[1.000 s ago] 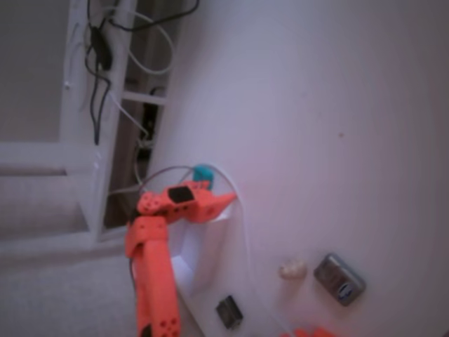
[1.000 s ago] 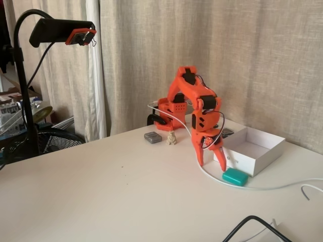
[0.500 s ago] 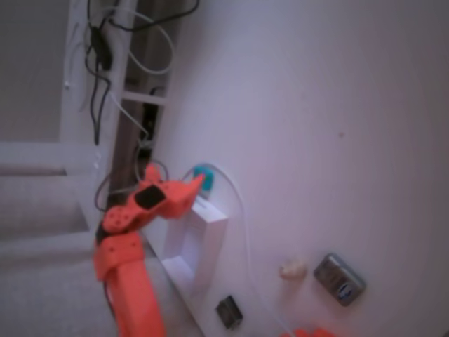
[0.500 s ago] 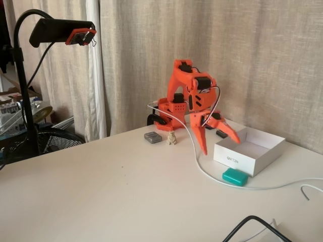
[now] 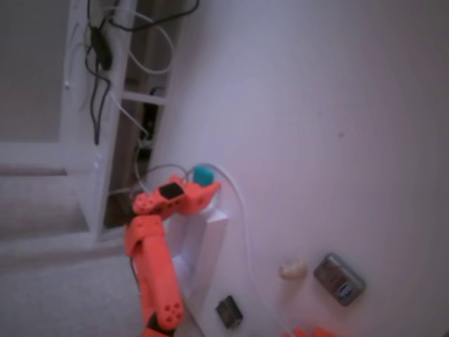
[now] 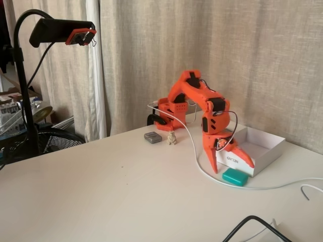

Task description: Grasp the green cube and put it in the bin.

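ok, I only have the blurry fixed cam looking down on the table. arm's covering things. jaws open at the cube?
Observer: Yes, open. In the side-on fixed view the gripper has its jaws spread, straddling the green cube from just above. I cannot tell if it is touching.
Operator: Cube on the table or in the bin?
Observer: On the table, outside the bin, close in front of its near wall.

You'll find the bin (image 5: 210, 242) half hidden under the arm (image 5: 156, 270), whose base is cut off at the bottom edge.
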